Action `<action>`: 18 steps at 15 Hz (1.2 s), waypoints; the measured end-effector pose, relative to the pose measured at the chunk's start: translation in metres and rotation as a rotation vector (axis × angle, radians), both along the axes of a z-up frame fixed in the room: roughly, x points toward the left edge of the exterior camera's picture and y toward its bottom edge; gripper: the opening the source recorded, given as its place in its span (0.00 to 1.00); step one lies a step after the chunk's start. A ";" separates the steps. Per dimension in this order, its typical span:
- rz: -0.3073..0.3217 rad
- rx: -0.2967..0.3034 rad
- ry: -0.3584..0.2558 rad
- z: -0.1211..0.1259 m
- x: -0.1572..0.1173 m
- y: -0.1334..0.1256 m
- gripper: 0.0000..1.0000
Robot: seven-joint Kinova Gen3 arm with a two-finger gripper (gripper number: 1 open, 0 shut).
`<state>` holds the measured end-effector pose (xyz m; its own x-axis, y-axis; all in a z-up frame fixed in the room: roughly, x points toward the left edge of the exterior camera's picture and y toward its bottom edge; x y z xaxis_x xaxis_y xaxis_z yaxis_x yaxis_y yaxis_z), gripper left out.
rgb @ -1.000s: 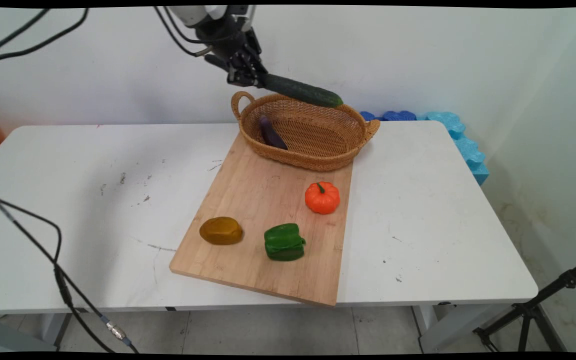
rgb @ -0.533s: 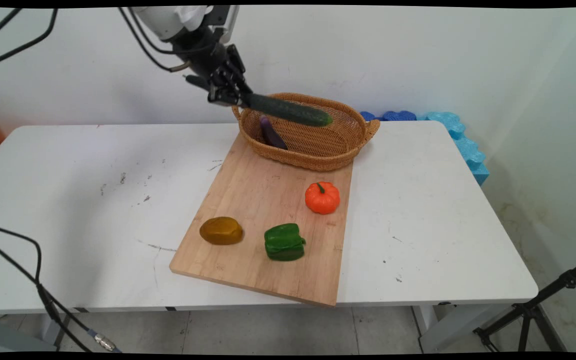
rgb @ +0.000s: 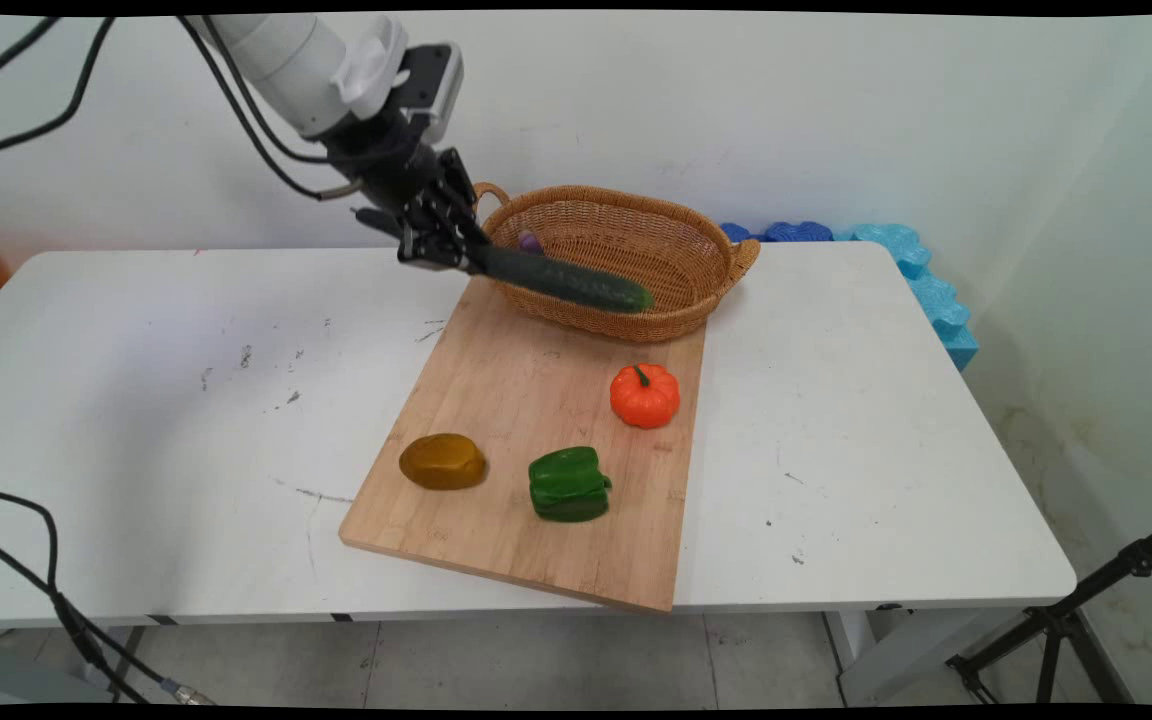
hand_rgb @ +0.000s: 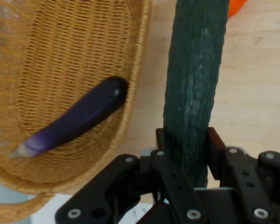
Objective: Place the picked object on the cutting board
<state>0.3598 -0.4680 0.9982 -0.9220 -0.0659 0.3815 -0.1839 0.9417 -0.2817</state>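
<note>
My gripper (rgb: 466,258) is shut on one end of a long dark green cucumber (rgb: 564,281). The cucumber sticks out to the right, held in the air over the near rim of the wicker basket (rgb: 681,320) and the far end of the wooden cutting board (rgb: 506,400). In the hand view the cucumber (hand_rgb: 193,88) runs straight up from between the fingers (hand_rgb: 163,140), with the basket (hand_rgb: 60,56) to its left. A purple eggplant (hand_rgb: 77,116) lies inside that basket; in the main view only the eggplant's tip (rgb: 530,241) shows.
On the board lie an orange pumpkin (rgb: 644,395), a green bell pepper (rgb: 568,484) and a brown potato (rgb: 442,461). Blue foam blocks (rgb: 921,285) sit at the table's far right corner. Black cables hang at the left. A tripod leg (rgb: 1066,620) stands at lower right.
The gripper has come down and to the left with the cucumber, from above the basket's far rim to its near rim over the board.
</note>
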 end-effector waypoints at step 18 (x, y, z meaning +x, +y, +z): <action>-0.050 0.105 0.033 -0.101 -0.044 -0.014 0.00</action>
<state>0.3157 -0.4815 0.8969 -0.9121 -0.0612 0.4055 -0.1434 0.9740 -0.1757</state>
